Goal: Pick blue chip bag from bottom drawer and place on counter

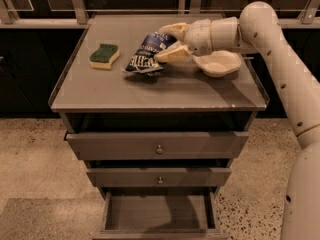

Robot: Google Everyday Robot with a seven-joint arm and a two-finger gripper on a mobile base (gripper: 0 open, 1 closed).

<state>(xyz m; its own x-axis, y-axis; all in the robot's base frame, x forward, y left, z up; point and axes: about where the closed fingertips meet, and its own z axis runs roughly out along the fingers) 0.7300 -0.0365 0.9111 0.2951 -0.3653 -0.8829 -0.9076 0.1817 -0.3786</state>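
Gripper (161,44) is over the back right part of the counter (150,91), reaching in from the right on the white arm (280,69). Its two fingers (172,30) sit on either side of the right end of the blue chip bag (147,54), releasing it. The bag is crinkled and tilted, with its lower left end touching the counter top near the middle. A white bowl (217,64) sits on the counter just right of the bag, under the gripper wrist. A green-and-yellow sponge (104,56) lies on the left side of the counter, well apart from the bag. The bottom drawer (150,211) is pulled open, showing its bare grey inside. The two knobbed drawers above it, top drawer (125,145) and middle drawer (125,176), stick out slightly.
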